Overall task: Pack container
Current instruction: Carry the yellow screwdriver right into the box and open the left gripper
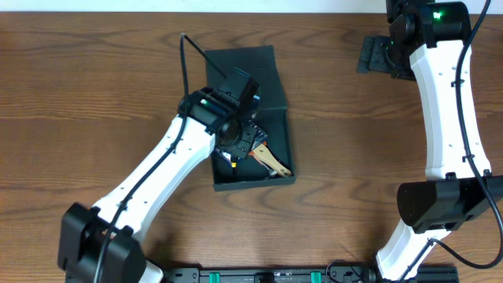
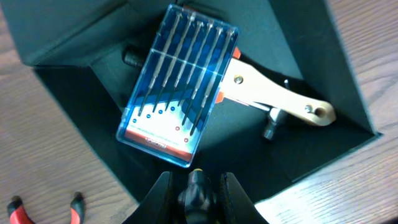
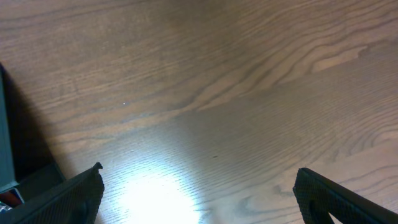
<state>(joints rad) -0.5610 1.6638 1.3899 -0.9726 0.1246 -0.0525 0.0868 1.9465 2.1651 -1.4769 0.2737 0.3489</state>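
The container [image 1: 279, 137] is a dark square box with its flap lid open toward the far side; it also shows in the left wrist view [image 2: 81, 99]. Inside lie a blue case of bits [image 2: 177, 87] and a tool with a pale wooden handle [image 2: 273, 99]. My left gripper [image 2: 196, 190] hovers over the box's left part, shut on a black tool handle with a yellow tip [image 2: 198, 183]. My right gripper [image 3: 199, 193] is open and empty over bare wood at the far right of the table.
Red-handled pliers [image 2: 25, 211] lie on the table beside the box's left wall. A dark object [image 3: 9, 155] sits at the left edge of the right wrist view. The right arm [image 1: 448, 102] stands along the table's right side.
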